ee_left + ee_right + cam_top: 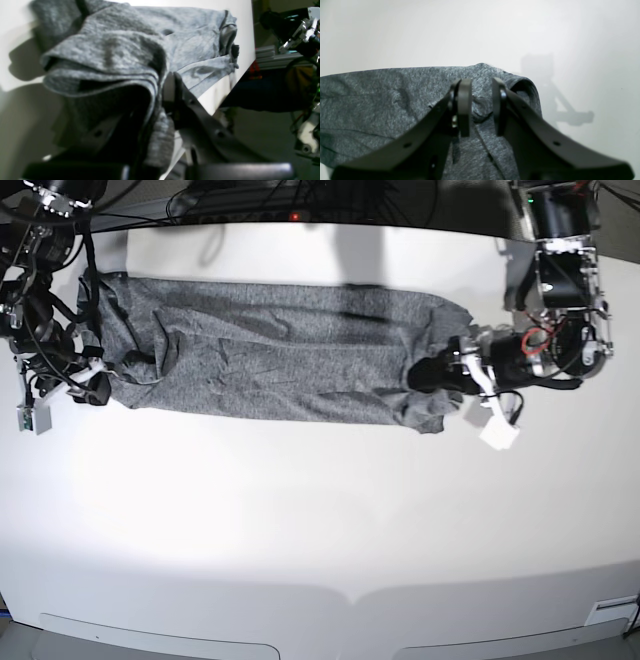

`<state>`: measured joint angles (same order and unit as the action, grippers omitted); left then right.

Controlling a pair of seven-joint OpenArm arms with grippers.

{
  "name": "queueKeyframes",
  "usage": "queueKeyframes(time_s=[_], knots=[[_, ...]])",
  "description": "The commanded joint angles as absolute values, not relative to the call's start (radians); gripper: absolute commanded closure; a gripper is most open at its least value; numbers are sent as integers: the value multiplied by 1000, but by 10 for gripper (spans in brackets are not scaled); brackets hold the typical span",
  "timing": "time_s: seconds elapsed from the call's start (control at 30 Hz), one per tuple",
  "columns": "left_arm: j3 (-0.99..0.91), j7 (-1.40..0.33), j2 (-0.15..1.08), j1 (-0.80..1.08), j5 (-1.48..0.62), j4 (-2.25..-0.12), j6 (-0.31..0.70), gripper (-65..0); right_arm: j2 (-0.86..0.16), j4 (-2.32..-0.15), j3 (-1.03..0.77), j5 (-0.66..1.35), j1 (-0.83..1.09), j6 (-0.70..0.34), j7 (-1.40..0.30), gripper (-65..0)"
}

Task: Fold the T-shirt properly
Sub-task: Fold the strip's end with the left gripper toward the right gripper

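t-shirt (270, 350) end pinched in left pincer (167, 100); right pincer (482, 107) part open, hovering above fabric.

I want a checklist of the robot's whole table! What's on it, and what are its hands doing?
Surface: white table, mostly bare.
Job's things: grey T-shirt lies folded into a long band across the far side, wrinkled.
Clutter: nothing seen.
Grippers: left gripper shut on the T-shirt's end, cloth bunched between the fingers; right gripper at the other end, jaws apart and empty, above the cloth.
Cables: black wires behind the far edge; more on both arms.
Surroundings: dark gear beyond the table, blurred.
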<state>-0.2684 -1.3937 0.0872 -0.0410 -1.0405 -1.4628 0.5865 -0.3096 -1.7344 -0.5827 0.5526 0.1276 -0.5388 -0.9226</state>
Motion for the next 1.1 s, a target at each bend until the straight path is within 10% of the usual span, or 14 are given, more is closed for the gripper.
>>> queueKeyframes(time_s=[0.0,1.07], knots=[[-271,-1382,75,-59,-1074,-1483,590,0,-324,-1752,-589,561,116,-547,-907,-152],[-228,-1306,-149,-16,-1018,-1483,593,0,-324,-1752,-589,561,116,-550,-907,-152]])
